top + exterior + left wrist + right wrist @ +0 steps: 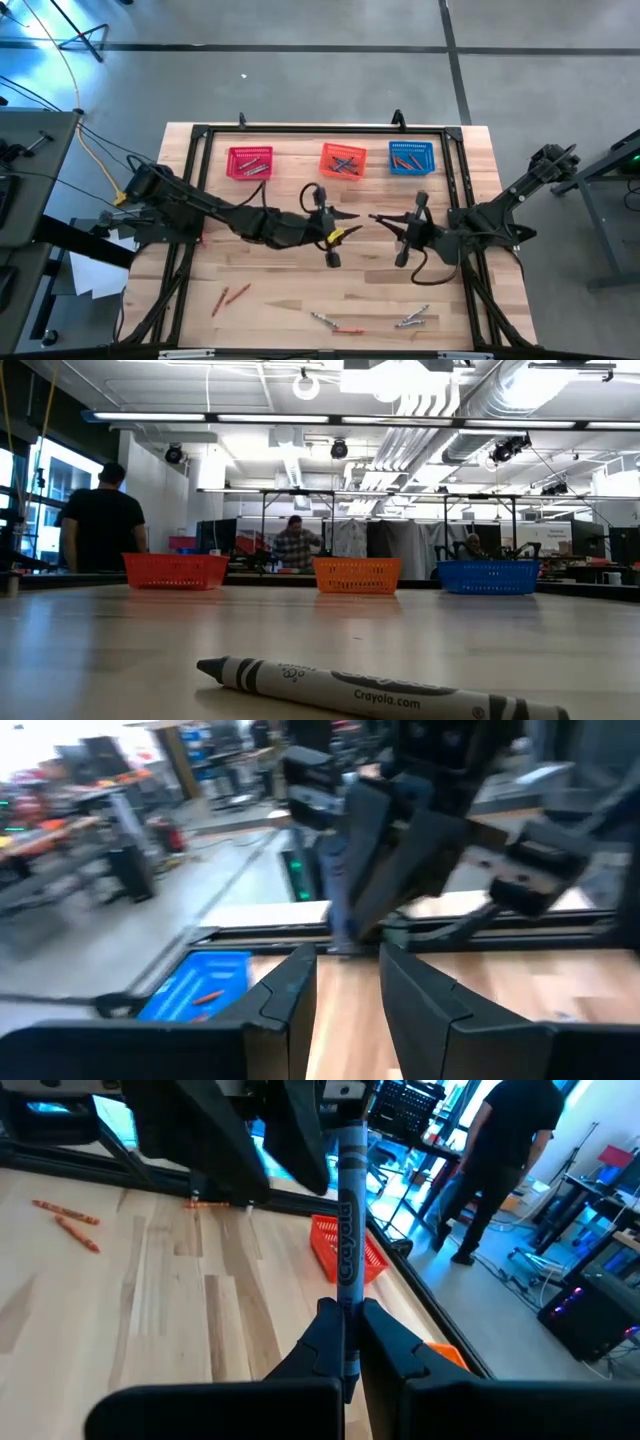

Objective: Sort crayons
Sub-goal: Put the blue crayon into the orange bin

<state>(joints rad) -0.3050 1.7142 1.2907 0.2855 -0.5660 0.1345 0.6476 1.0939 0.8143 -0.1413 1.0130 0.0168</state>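
We couldn't read the grey crayon's (pixel 380 695) far end, cut off at the low view's edge. Right hand (pixel 345 1342) was clamped on a blue crayon (pixel 348 1220) over mid-tabletop (pixel 300 290), stick pointing up. Left hand (pixel 345 990) sat facing it, fingers (pixel 290 990) apart, nothing between them. Loose crayons (pixel 230 296) lay along the front edge. Red basket (pixel 250 162), orange basket (pixel 343 160) and blue basket (pixel 411 157) lined the back edge. A person (pixel 505 1150) stood past the tabletop.
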